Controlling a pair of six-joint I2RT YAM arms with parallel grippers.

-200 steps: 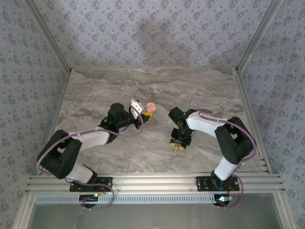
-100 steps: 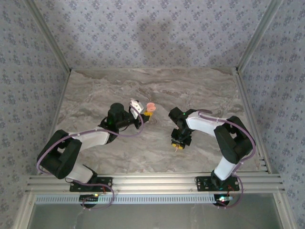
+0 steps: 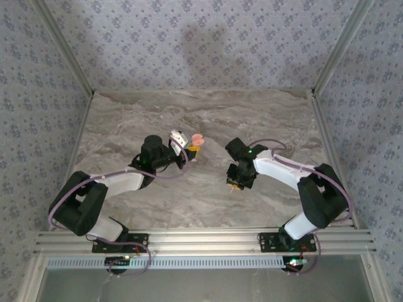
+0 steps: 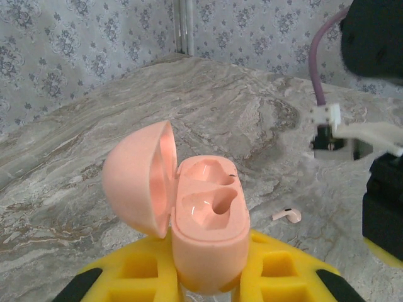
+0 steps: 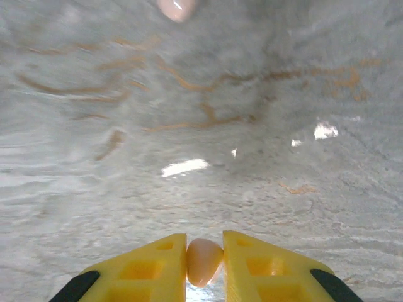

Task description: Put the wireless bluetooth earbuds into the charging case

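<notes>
The earbud [image 5: 203, 261] I am after sits pinched between the yellow fingers [image 5: 151, 264] of my right pincer [image 5: 204, 259], which is closed on its pale pink body. I hold it by the bulb, low over the marble table [image 3: 208, 119], so that, as I judge it, it can be carried across and lowered into a well.

My left pincer [image 4: 208, 280] is clamped around the lower body of the charging case [image 4: 211, 220]. It keeps the case upright with the lid [image 4: 135, 179] swung open to the left, so the wells [image 4: 208, 204] face up and stay steady for the insertion.

A second earbud [image 4: 287, 216] lies on its side on the table, near the case and apart from it, within reach for a later pick.

By count:
- One charging case, held at table centre.
- Two wells, both empty.
- Two earbuds that I can be sure of, one gripped and one loose.
- A pinkish blob [image 5: 176, 7] at the top edge of my right wrist view, which may be that loose bud. I cannot tell.

From above, my two pincers stand well apart, the case [image 3: 198, 141] on the left and the right pincer [image 3: 235, 184] nearer my bases.
</notes>
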